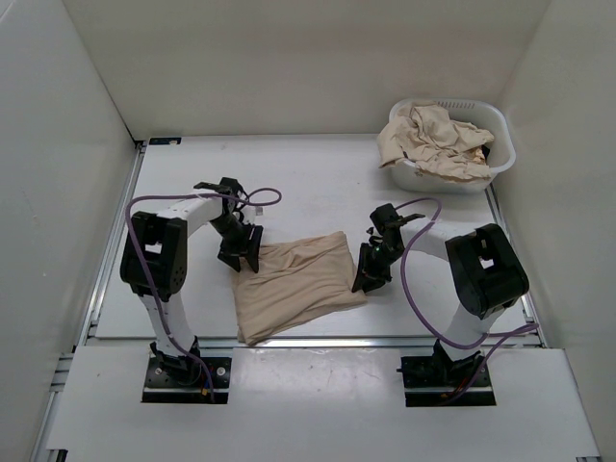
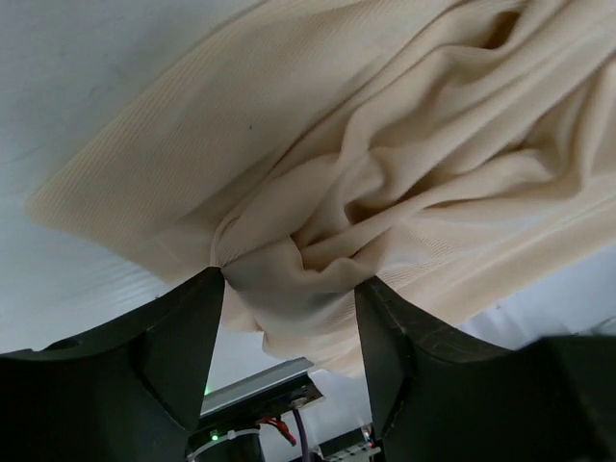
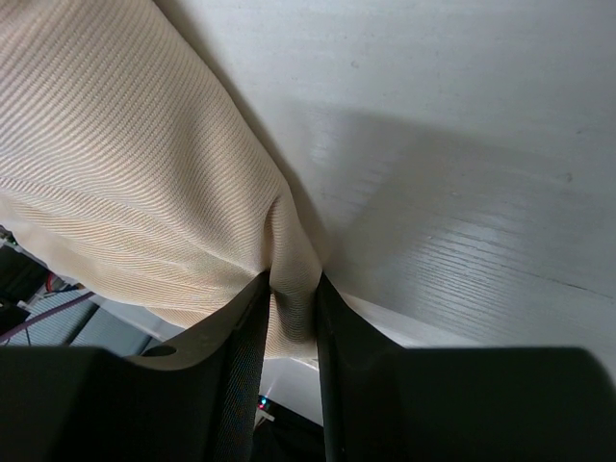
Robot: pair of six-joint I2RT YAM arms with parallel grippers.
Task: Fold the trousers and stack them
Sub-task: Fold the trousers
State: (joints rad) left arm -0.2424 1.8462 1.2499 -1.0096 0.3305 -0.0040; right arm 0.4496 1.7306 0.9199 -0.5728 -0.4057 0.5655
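Pinching the soft, floppy trousers at 3 o'clock, the right end effector holds an edge; the left end effector gapes wide at 9 o'clock.

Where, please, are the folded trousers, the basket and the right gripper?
folded trousers point(image 1: 294, 284): top view, middle of the cloth.
basket point(image 1: 504, 130): top view, right rim.
right gripper point(image 3: 294, 289): right wrist view, between the fingertips pinching the cloth.
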